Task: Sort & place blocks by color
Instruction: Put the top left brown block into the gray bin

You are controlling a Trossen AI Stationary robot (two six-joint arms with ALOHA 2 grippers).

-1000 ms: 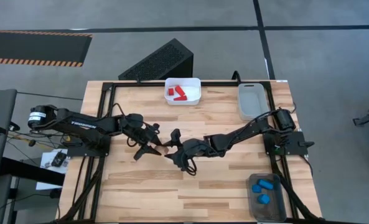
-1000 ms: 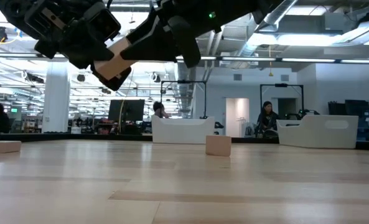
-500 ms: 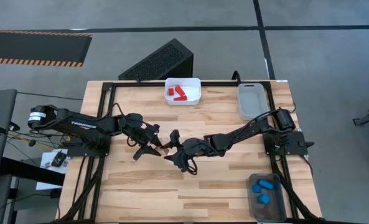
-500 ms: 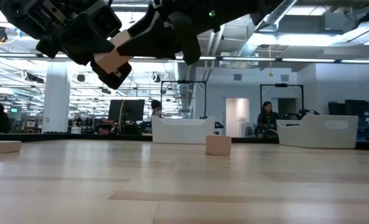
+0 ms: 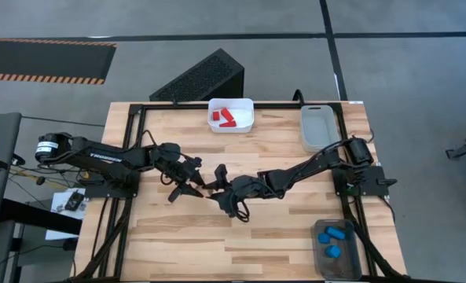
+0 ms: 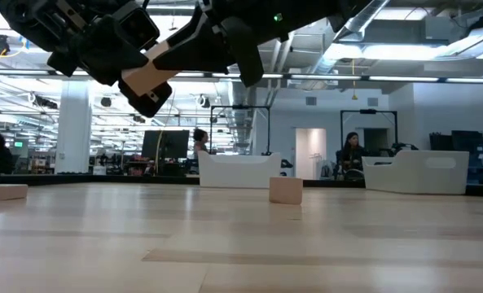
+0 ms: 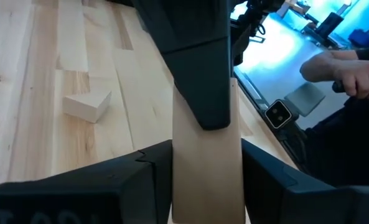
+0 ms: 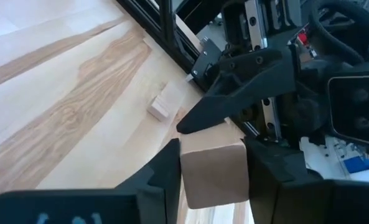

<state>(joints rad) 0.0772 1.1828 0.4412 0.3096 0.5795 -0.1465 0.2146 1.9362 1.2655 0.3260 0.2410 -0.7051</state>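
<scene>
Mid-table in the high view, a pale wooden bar (image 6: 149,72) hangs in the air between the two arms. The left gripper (image 7: 206,165) pinches one end; the right gripper (image 8: 212,165) clamps the other. Its long axis runs gripper to gripper, tilted in the low view.

Table centre crowded: both arms meet above it. Loose triangular wood block (image 6: 286,190) on open boards beyond.
</scene>
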